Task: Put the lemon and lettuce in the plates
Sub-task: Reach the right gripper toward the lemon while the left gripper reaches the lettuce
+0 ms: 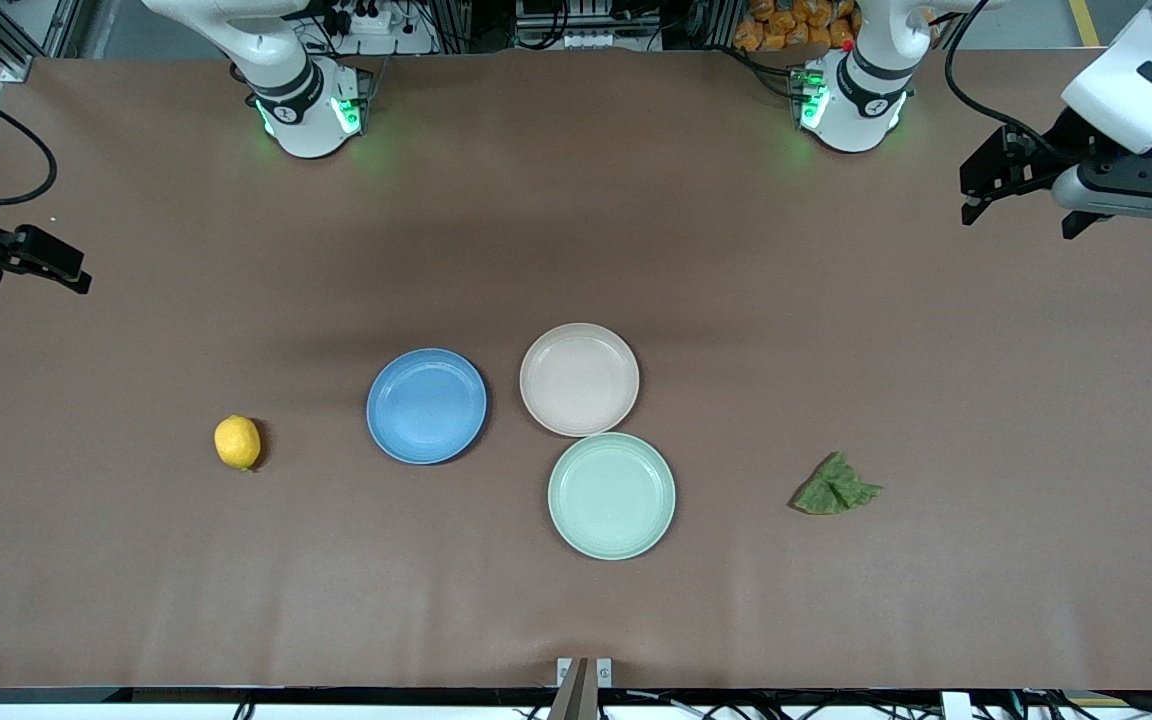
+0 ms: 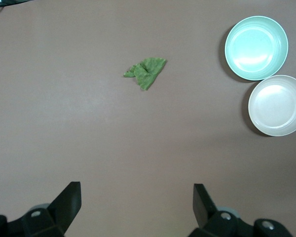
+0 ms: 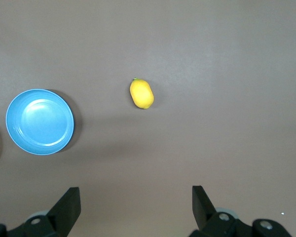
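Both pincers hang spread wide and empty: left pincer (image 2: 137, 205) over bare counter (image 1: 576, 200) near the lettuce (image 1: 836, 487), right pincer (image 3: 136, 205) near the lemon (image 1: 237, 442). Blue plate (image 1: 426, 406) sits between them, beige-pink plate (image 1: 579, 379) beside it. The lemon could easily roll if nudged, and the flat leaf might slip the grasp.

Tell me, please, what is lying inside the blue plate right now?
Nothing: the blue plate shows only its bare glossy inside, fully uncovered. The lemon sits on the table beside it, toward the right arm's end, and the lettuce lies toward the left arm's end.
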